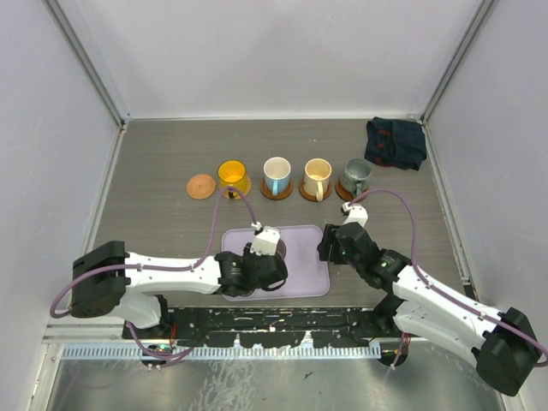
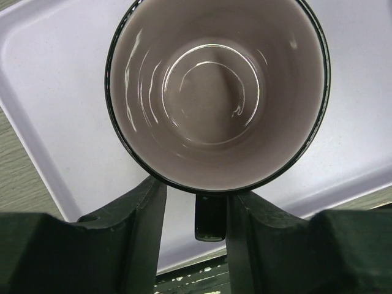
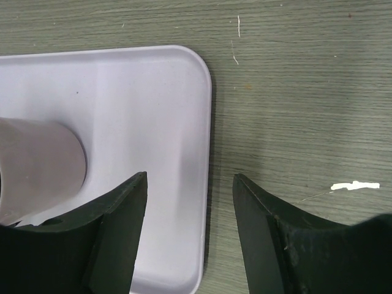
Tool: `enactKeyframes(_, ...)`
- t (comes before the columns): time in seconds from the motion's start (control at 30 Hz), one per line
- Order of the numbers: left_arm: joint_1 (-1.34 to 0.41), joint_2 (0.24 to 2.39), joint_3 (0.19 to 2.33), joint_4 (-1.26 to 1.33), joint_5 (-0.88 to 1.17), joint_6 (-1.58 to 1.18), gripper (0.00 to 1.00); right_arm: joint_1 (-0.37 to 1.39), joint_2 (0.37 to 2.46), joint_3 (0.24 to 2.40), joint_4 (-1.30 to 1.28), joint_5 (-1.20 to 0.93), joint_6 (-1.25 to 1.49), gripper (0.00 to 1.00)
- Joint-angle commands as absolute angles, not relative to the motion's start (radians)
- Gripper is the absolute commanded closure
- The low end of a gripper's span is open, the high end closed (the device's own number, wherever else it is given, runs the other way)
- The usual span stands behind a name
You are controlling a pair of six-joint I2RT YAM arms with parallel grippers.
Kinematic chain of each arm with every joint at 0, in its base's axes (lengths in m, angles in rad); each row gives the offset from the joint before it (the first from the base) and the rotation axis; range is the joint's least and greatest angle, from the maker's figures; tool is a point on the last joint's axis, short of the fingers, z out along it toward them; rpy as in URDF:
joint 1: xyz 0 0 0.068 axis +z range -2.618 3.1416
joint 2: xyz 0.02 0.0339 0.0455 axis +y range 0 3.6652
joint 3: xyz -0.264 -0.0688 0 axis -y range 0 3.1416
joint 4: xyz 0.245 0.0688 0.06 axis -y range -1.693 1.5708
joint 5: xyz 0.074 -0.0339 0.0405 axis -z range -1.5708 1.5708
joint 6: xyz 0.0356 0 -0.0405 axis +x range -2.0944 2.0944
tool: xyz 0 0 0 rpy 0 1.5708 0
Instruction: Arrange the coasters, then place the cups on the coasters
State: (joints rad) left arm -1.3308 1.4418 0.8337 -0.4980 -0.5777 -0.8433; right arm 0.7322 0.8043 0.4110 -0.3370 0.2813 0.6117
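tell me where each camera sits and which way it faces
top external: above and behind the robot, looking down at the table; left arm and right arm show
left wrist: on its arm, looking down into the purplish cup on the tray; left claw straddles its handle
right wrist: on its arm, looking down at the tray's corner; right claw open
shared: both wrist views show tray and cup

Inspection finds a robotics laboratory test cell. The work area is a grey wood-grain table (image 1: 171, 154), enclosed on three sides by plain white panels (image 1: 274, 51) set in aluminium frame posts (image 1: 86, 60). Two white-and-black robot arms, the left arm (image 1: 171, 272) and the right arm (image 1: 445, 304), are bolted to a black mounting rail (image 1: 282, 321) at the near edge, with a purple cable (image 1: 213, 227) running exposed over the table.
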Motion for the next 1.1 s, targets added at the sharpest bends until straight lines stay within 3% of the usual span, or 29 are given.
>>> enactKeyframes(0.0,-1.327,1.431,0.834,-0.438,-0.576,-0.827,0.6,0.739,0.814,0.431,-0.274,0.28,0.605,0.37)
enactKeyframes(0.17,-1.325,1.446,0.838,-0.417,-0.567,-0.804,0.66,0.738,0.826,0.429,-0.268,0.274,0.606,0.37)
enactKeyframes(0.57,-1.316,1.412,0.83,-0.406,-0.568,-0.771,1.0,0.739,0.833,0.426,-0.263,0.269,0.609,0.37)
enactKeyframes(1.07,-1.311,1.136,0.884,-0.515,-0.775,-0.649,1.0,0.739,0.914,0.424,-0.216,0.276,0.591,0.38)
